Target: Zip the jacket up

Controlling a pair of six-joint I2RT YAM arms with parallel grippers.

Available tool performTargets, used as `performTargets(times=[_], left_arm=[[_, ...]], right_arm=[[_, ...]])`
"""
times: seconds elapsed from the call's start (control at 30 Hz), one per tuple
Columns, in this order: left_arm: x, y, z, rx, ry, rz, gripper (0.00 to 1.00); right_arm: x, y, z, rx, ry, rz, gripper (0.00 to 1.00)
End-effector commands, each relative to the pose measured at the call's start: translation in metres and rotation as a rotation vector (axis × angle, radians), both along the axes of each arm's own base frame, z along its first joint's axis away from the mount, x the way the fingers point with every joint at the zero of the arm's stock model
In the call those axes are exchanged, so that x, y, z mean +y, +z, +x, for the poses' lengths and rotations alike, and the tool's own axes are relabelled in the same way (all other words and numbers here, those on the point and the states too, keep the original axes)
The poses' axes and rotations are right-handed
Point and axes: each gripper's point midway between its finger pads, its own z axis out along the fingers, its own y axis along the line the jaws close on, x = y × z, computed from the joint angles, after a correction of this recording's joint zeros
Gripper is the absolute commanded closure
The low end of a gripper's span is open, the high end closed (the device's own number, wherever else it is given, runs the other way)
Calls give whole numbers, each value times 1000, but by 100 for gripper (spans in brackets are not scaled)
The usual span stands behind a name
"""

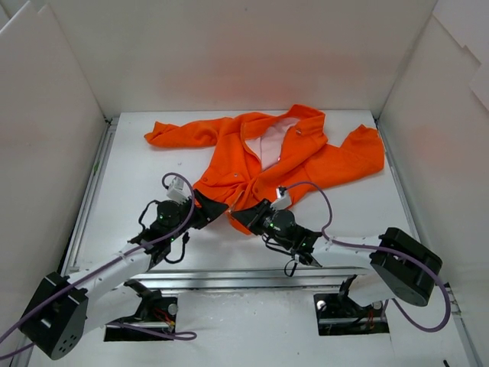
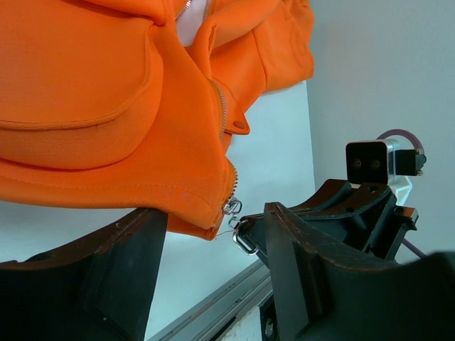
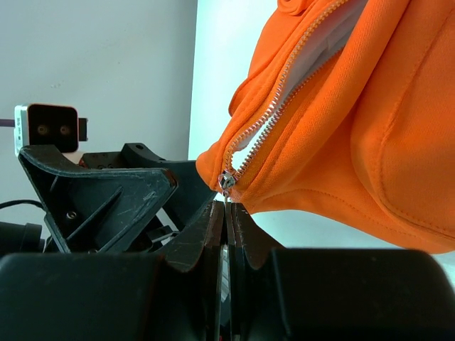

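Note:
The orange jacket (image 1: 283, 157) lies flat at the back middle of the white table, its collar open on pink lining. Its zipper is parted above the slider (image 3: 226, 180), which sits at the bottom hem. My right gripper (image 1: 248, 216) is shut on the zipper's pull tab just below the slider; in the right wrist view (image 3: 227, 207) the fingers are pressed together. My left gripper (image 1: 208, 211) is open at the hem beside it. In the left wrist view (image 2: 213, 217) its fingers (image 2: 106, 277) stand wide apart below the hem (image 2: 142, 192), with the slider (image 2: 232, 207) and pull ring between them.
White walls (image 1: 46, 115) enclose the table on the left, back and right. A metal rail (image 1: 252, 277) runs along the near edge and another along the left side. Purple cables loop over both arms. The jacket's sleeves spread toward the back left and right.

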Motion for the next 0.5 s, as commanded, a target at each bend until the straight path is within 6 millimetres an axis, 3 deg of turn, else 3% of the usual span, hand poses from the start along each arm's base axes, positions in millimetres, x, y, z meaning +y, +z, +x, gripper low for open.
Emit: performTargets(times=[0.0,0.37,0.47], left_arm=[[-14,52,12,-128,-15,-99,46],[-19,42,18,-92,-12,-100,70],[-20,40,19,-89,-13,-110,84]], right_arm=[[2,33,1,-77,-3,77,100],[5,32,-4,-77,30,86,100],[2,32,-4,-78,27,86,100]])
